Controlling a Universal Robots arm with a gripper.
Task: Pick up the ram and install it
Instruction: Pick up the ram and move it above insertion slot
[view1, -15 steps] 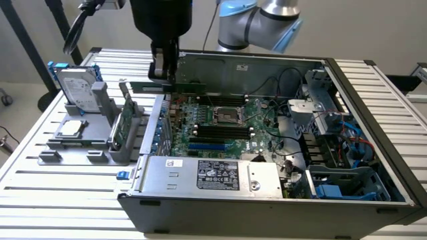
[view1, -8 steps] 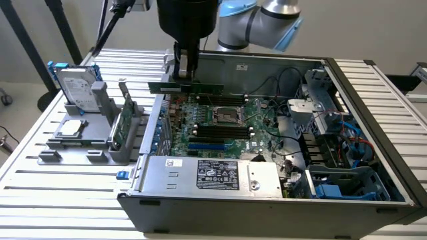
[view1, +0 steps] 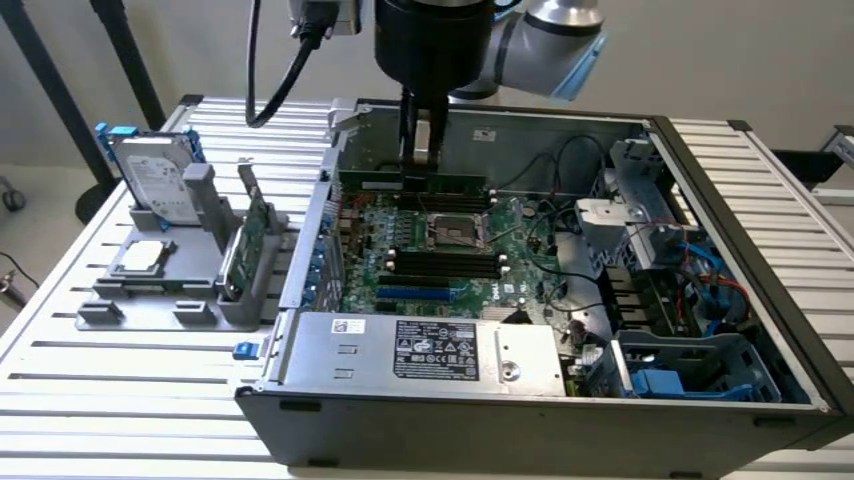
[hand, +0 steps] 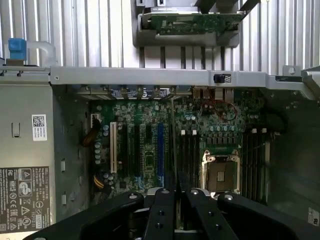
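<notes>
Ram (view1: 454, 184) hangs clamped in the hand (view1: 418, 175) (seen edge-on from the wrist) over the motherboard (view1: 530, 216).

Bench (view1: 120, 385): silver ribbed metal slats across the whole top, dull sheen.
Wall (view1: 747, 50): plain, pale grey-white, behind the bench's far edge.
Floor (view1: 54, 215): light, smooth, beyond the bench's edge at the exterior view's left.
Stand poles (view1: 51, 85): two, black, slanted, past the far corner on that side.
Caster (view1: 11, 198): small, dark, on the floor.
Lighting: even, soft, without hard shadows.
</notes>
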